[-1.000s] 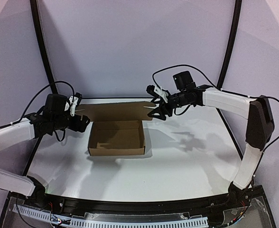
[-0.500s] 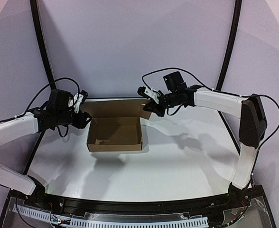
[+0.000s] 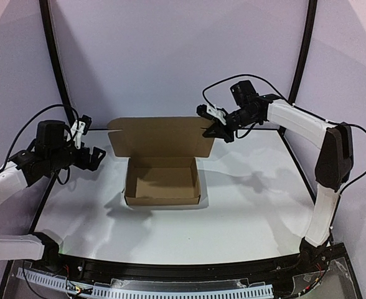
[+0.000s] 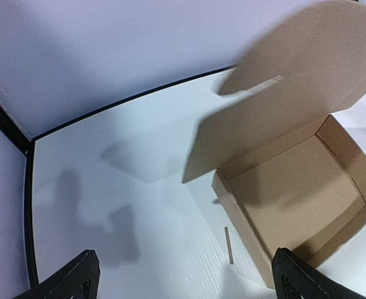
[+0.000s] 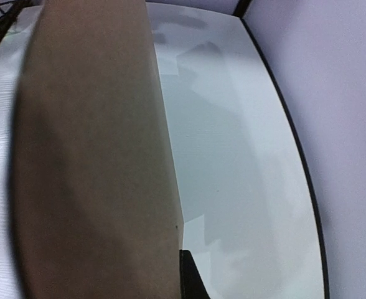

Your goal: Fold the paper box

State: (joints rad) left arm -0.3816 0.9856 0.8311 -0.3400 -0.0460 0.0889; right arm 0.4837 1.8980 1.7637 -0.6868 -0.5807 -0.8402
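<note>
The paper box [image 3: 162, 184] is a brown cardboard tray standing on the table's middle, with its lid [image 3: 161, 137] raised upright behind it. My right gripper [image 3: 211, 129] is shut on the lid's upper right corner. In the right wrist view the lid [image 5: 89, 156] fills the left half, pressed against one dark finger [image 5: 190, 279]. My left gripper [image 3: 91, 156] hangs open to the left of the box, apart from it. The left wrist view shows the box [image 4: 295, 187] ahead and to the right, with only table between the spread gripper [image 4: 186, 277] tips.
The white table [image 3: 245, 205] has a black rim at its back and sides. A thin brown strip [image 4: 228, 245] lies on the table beside the box's left wall. Purple-white curtain walls close in the scene.
The right gripper shut on the lid's right corner and raised it upright. The box slid a little to the right. The left gripper let go of the lid, opened wide and drew back left.
</note>
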